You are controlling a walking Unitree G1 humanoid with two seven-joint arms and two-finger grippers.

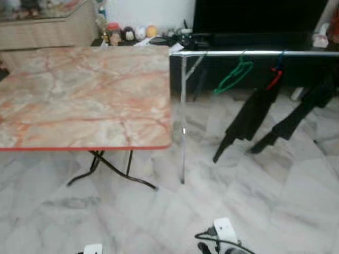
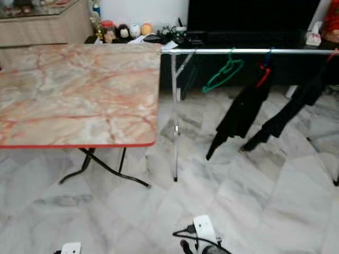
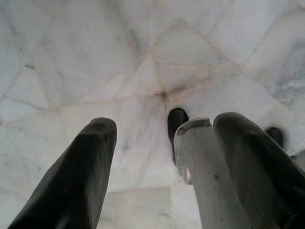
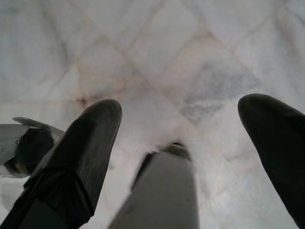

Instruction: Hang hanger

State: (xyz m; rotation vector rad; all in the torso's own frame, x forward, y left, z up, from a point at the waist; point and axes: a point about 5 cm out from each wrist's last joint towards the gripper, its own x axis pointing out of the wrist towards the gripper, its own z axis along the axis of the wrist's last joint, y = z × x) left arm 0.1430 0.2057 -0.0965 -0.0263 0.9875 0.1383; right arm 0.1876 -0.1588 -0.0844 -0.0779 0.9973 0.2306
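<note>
Marble-patterned tabletop (image 1: 79, 95) with a red edge, on the left, on black folding legs (image 1: 106, 169). Just beside its far right corner, a silver rail (image 1: 254, 53) running right along the top of the scene, held up by a thin silver post (image 1: 183, 121) standing on the pale marble floor (image 1: 254, 201). Green hanger (image 1: 233, 76) hooked on the rail, near the post end, tilted, bare of clothing. Further right along the rail, a red hanger (image 1: 275, 78) carrying a dark garment (image 1: 249, 119) that droops toward the floor. A second dark garment (image 1: 296, 119) hanging beside it, closer to the rail's right end. Behind the rail, a low black cabinet (image 1: 254, 21). Small jars and round ornaments (image 1: 127, 34) lined against the back wall beyond the tabletop's far edge. Beige furniture (image 1: 47, 24) in the far left corner.

Left gripper (image 3: 162, 157) hanging idle, pointed down at the floor, black fingers (image 3: 86, 167) apart, nothing between them. Part of a silver leg and a dark foot seen past the fingers. Right gripper (image 4: 186, 133) likewise pointed at the floor, fingers (image 4: 90, 138) wide apart, holding nothing, a blurred silver limb below it. White and black robot parts with a cable at the bottom edge of the head views.
</note>
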